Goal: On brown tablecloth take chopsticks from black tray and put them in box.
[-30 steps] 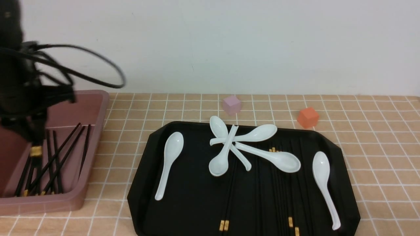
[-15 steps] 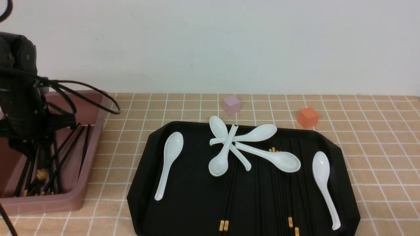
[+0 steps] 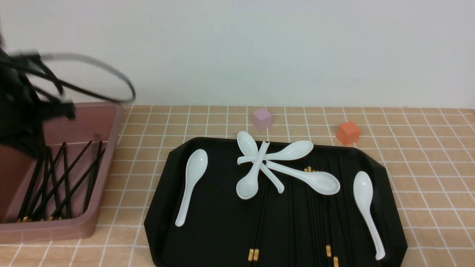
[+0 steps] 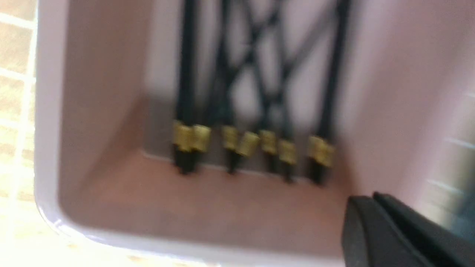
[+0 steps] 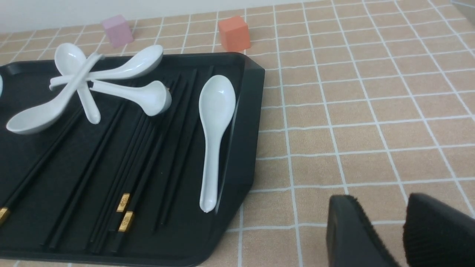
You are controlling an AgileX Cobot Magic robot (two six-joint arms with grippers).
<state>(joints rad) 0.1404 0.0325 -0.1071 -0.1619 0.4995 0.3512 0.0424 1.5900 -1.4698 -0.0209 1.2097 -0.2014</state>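
Now, left gripper [image 4: 371,202]: closed up tight, tips together, nothing pinched between; poised over the deep, pinkish-brown plastic box [image 3: 105,174], blurred in the front view.

Right gripper [image 5: 384,211]: parted jaws, nothing between, waiting over the tan, white-gridded brown tablecloth [image 5: 315,148], just beyond the tray.

Step in hand: apparently between deliveries, with a batch down in the box and more to fetch.

Boxed chopsticks [image 3: 76,185]: right below the left hand, long, thin and black, some side by side, others crossing in a loose lattice; gold-banded ends gathered toward the box wall nearest the robot.

Waiting chopsticks [image 3: 259,218]: off to the right of the left hand, in the large, glossy black tray [image 3: 157,218]; mostly running away from the robot, gold bands split between near and far ends, a few passing beneath the white ceramic spoons [image 3: 319,181].

Next move: probably clear the box rim, swing right to the tray, spread the fingers and pinch a reachable pair, perhaps the one with near-end bands.

Watch for: slim, smooth shafts likely to roll or slip; dark on dark, easy to misjudge; spoons on top likely to drag along.
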